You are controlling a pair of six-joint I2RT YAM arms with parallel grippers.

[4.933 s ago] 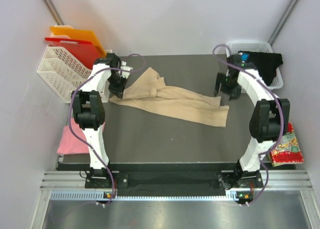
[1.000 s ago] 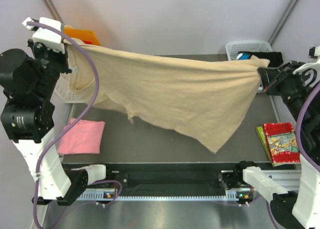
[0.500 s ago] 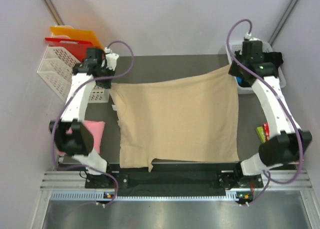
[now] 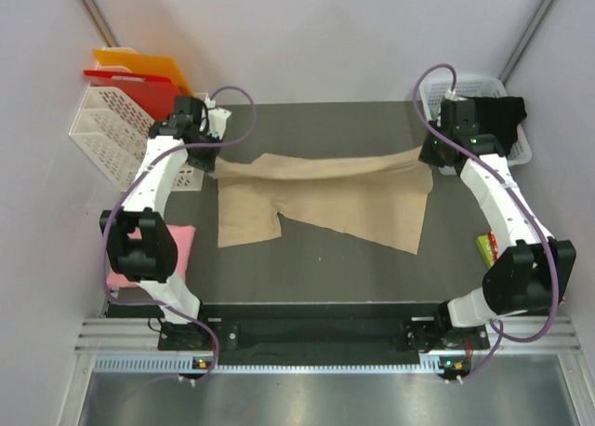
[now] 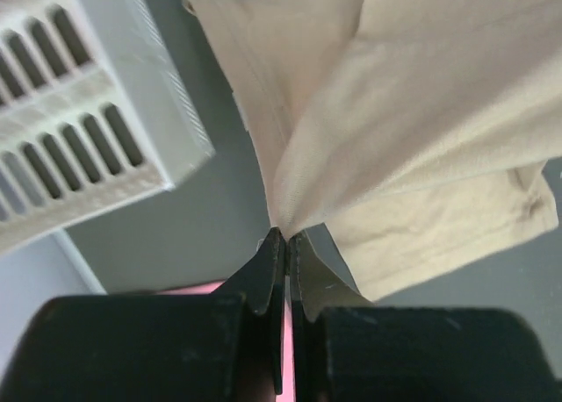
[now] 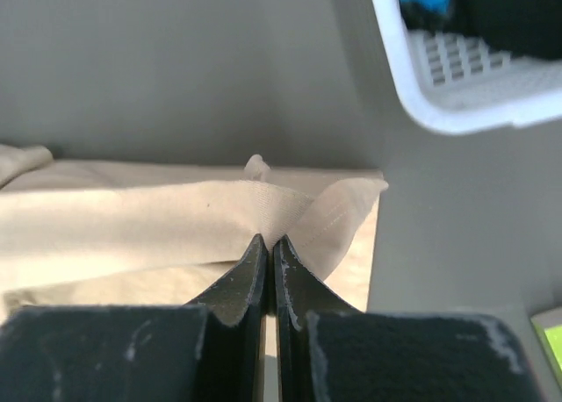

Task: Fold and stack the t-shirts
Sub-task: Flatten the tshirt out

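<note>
A beige t-shirt (image 4: 325,192) lies partly doubled over across the back of the dark table (image 4: 307,259), its far edge stretched between my two grippers. My left gripper (image 4: 216,164) is shut on the shirt's far left corner (image 5: 290,218). My right gripper (image 4: 429,158) is shut on the far right corner (image 6: 281,213). A pink t-shirt (image 4: 177,245) sits folded at the table's left edge, partly behind the left arm. A black t-shirt (image 4: 497,119) with a blue patch fills the white basket (image 4: 437,93) at the back right.
A white slotted rack (image 4: 107,133) holding red and orange boards (image 4: 139,77) stands at the back left, close to my left gripper. A colourful packet (image 4: 488,249) lies at the right edge of the table, mostly hidden behind the right arm.
Both grippers have come down toward the back of the table with the beige t-shirt. The cloth, spread almost to the near edge half a second ago, now lies gathered in a narrower band.
</note>
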